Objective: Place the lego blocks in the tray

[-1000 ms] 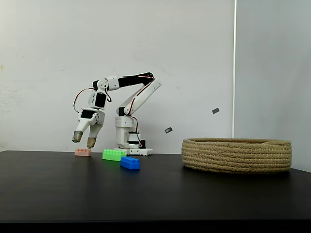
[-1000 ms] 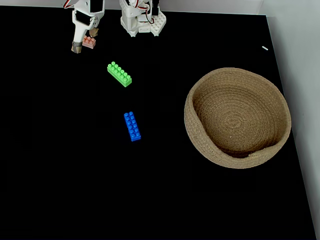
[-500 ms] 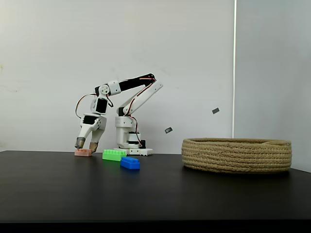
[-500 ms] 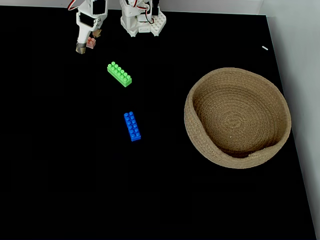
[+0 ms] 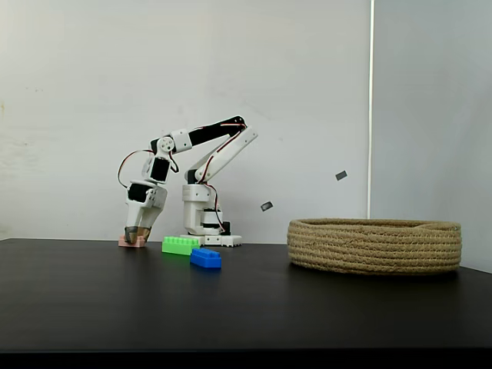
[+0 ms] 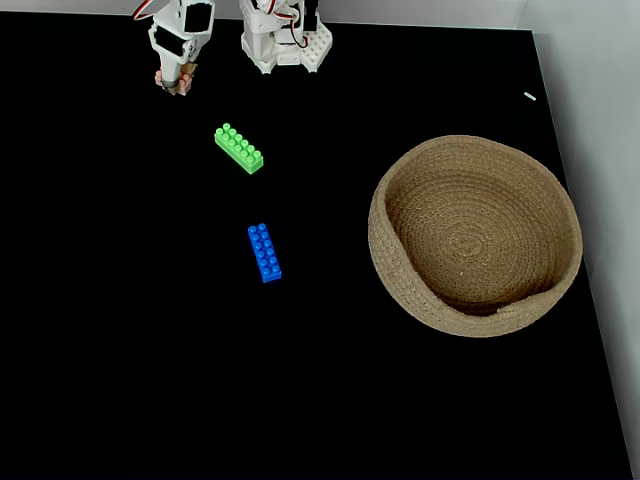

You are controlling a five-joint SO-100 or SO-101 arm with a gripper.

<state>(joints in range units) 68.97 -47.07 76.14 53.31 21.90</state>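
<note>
- gripper (image 5: 136, 237) jaws pinch small pale pink studded brick (image 6: 176, 86) on black worktop (image 6: 150, 350)
- green brick (image 6: 239, 148), blue brick (image 6: 264, 252) lie apart from coiled tan rope basket (image 6: 400, 290)

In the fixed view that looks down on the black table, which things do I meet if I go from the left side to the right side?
Gripper closed around the pink brick → green brick → blue brick → rope basket.
</note>
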